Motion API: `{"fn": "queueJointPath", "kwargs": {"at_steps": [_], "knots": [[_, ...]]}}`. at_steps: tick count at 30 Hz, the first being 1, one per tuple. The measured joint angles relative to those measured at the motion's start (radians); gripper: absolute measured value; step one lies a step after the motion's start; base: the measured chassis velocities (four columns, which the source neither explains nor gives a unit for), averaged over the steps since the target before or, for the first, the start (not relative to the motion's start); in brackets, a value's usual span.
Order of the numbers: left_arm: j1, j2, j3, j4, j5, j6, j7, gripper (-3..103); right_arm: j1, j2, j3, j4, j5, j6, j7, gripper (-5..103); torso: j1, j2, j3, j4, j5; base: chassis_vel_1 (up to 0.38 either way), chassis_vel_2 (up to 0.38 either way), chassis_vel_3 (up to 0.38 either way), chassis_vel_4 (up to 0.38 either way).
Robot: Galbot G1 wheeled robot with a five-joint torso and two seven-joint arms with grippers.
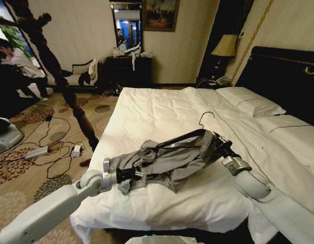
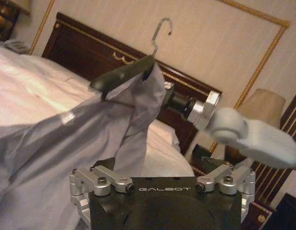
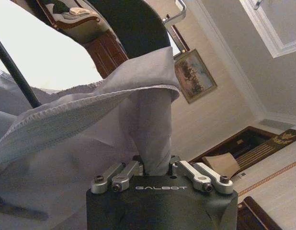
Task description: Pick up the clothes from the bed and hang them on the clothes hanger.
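head view: bed (image 1: 162, 109) spans the frame, white duvet, black headboard (image 1: 289, 76) to the right. shirt (image 1: 169, 160), light grey and creased, hangs bunched between the two arms just above the duvet near the bed's foot, partly draped over the hanger (image 1: 185, 138). hanger lies tilted, black bar running up toward the right arm, silver hook (image 1: 207, 118) sticking up clear of the cloth.

left tool (image 1: 127, 175) at the lower left end of the shirt, buried in folds there; cannot tell from this view whether its fingers are clenched. left wrist view: cloth falls across one side of the tool body, fingers (image 2: 107, 179) spread wide with no cloth between them, so it reads as released. same view shows the hanger end (image 2: 121, 74) poking from the shirt collar and the right arm's wrist (image 2: 205, 109) behind it.

right tool (image 1: 216, 144) at the upper right end of the shirt, by the hanger's top. right wrist view: fingers (image 3: 131, 171) drawn together, clenched on a fold of the shirt (image 3: 153, 124) that rises straight out of them; a hemmed edge sweeps across above.

wooden stand (image 1: 70, 96) leans over the carpet left of the bed.
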State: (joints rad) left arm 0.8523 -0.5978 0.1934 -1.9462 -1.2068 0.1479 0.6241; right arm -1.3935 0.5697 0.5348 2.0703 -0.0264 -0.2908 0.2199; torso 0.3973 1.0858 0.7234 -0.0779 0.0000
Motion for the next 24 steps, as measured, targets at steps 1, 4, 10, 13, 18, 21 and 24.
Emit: {"fn": "queueJointPath", "kwargs": {"at_steps": [1,4,10,13,18,21,24], "knots": [[-0.012,-0.008,0.003,-0.01,-0.011,0.0,-0.007,100,-0.004,0.002,-0.001,0.004,-0.002,-0.001,0.0,19,0.0,0.0,0.0,0.0,0.0,0.0,0.0,0.0,0.0],[-0.035,-0.022,0.016,-0.02,-0.024,0.001,-0.017,100,-0.012,0.004,-0.001,0.014,-0.007,-0.001,0.0,19,0.0,0.0,0.0,-0.0001,0.0002,0.0,0.0,0.0,0.0],[-0.113,-0.064,0.074,-0.005,-0.041,0.003,-0.036,100,-0.024,0.006,0.0,0.028,-0.018,-0.001,-0.002,19,0.0,0.0,0.0,0.0,0.0,0.0,0.0,0.0,0.0],[-0.139,-0.072,0.083,0.005,-0.051,0.003,-0.035,100,-0.024,0.003,0.002,0.028,-0.018,-0.001,-0.003,19,0.0,0.0,0.0,0.0,0.0,0.0,0.0,0.0,0.0],[-0.184,-0.091,0.084,0.045,-0.087,0.005,-0.039,100,-0.022,0.006,-0.002,0.028,-0.015,-0.001,-0.005,19,0.0,0.0,0.0,0.0,0.0,0.0,0.0,0.0,0.0],[-0.207,-0.11,0.084,0.07,-0.1,0.006,-0.04,100,-0.021,0.007,-0.007,0.031,-0.015,0.0,-0.006,19,0.0,0.0,0.0,0.0,0.0,0.0,0.0,0.0,0.0],[-0.227,-0.133,0.096,0.092,-0.1,0.007,-0.041,100,-0.02,0.006,-0.008,0.034,-0.013,0.0,-0.008,19,0.0,0.0,0.0,0.0,0.0,0.0,0.0,0.0,0.0]]}}
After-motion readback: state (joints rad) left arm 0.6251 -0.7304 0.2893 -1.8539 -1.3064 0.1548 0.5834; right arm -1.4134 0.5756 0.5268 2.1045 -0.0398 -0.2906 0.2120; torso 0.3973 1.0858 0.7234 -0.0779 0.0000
